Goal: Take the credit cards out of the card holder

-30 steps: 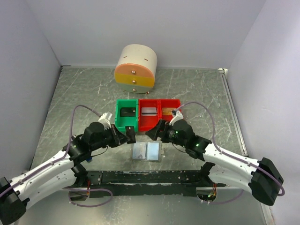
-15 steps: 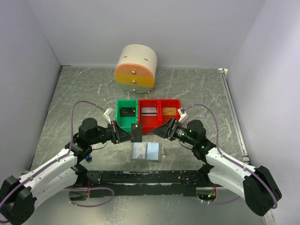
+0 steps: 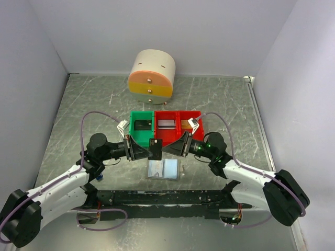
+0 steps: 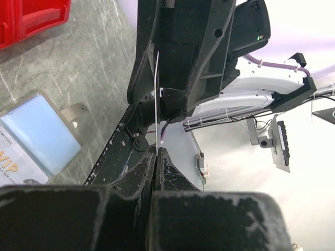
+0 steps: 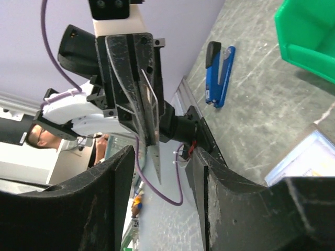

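Credit card [image 3: 154, 149], black, sits clamped in the left gripper [image 4: 157, 157] near the card holder [image 3: 164, 169]. Right gripper [image 5: 159, 156] has just swung in, jaws narrowing around it, not touching yet; handover likely.

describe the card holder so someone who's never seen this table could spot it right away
From the green bin and red bins mid-table, look toward the near edge. The card holder lies open and flat there, its pale blue inner pockets setting it apart from the boxy bins and the black card held up nearby.
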`<move>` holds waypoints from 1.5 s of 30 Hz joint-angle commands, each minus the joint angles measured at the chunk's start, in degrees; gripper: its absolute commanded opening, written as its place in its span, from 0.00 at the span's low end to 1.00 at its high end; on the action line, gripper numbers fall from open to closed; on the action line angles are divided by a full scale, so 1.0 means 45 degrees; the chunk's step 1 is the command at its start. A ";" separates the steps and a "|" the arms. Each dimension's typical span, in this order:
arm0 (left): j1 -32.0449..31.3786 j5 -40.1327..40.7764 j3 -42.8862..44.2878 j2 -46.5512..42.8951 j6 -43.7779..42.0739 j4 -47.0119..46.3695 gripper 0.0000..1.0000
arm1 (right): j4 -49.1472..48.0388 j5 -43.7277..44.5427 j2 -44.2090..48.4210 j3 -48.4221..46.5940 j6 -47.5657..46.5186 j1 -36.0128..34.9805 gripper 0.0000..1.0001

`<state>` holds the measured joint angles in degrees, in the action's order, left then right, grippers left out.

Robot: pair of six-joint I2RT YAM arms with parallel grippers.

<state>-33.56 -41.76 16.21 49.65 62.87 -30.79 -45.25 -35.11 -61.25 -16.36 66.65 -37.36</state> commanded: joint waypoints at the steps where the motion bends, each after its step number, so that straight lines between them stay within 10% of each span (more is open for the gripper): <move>1: 0.0057 -0.0321 0.0286 -0.0159 -0.0289 -0.0398 0.07 | -0.1187 -0.0459 -0.0347 -0.0613 0.0113 -0.0206 0.47; 24: 0.0039 -0.0416 -0.0239 -0.0343 0.0184 -0.1015 0.07 | -0.4226 -0.0127 -0.2249 -0.0577 0.1398 -0.1128 0.03; 34: 0.0039 -0.0478 -0.0009 -0.0463 -0.0163 -0.0465 0.07 | -0.3587 0.0303 -0.1846 -0.0562 0.1224 -0.1116 0.19; 42: 0.0046 -0.0506 -0.0055 -0.0569 -0.0165 -0.0408 0.09 | -0.3379 0.0311 -0.1792 -0.0632 0.1186 -0.1116 0.00; 45: 0.0041 -0.0018 0.0287 -0.0988 -0.0716 0.0920 0.26 | -0.2420 0.0445 -0.1486 -0.0764 0.0758 -0.1124 0.00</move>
<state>-33.56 -42.87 15.81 47.51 63.02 -32.38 -59.20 -34.33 -70.17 -18.63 72.36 -42.46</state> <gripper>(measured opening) 0.153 0.009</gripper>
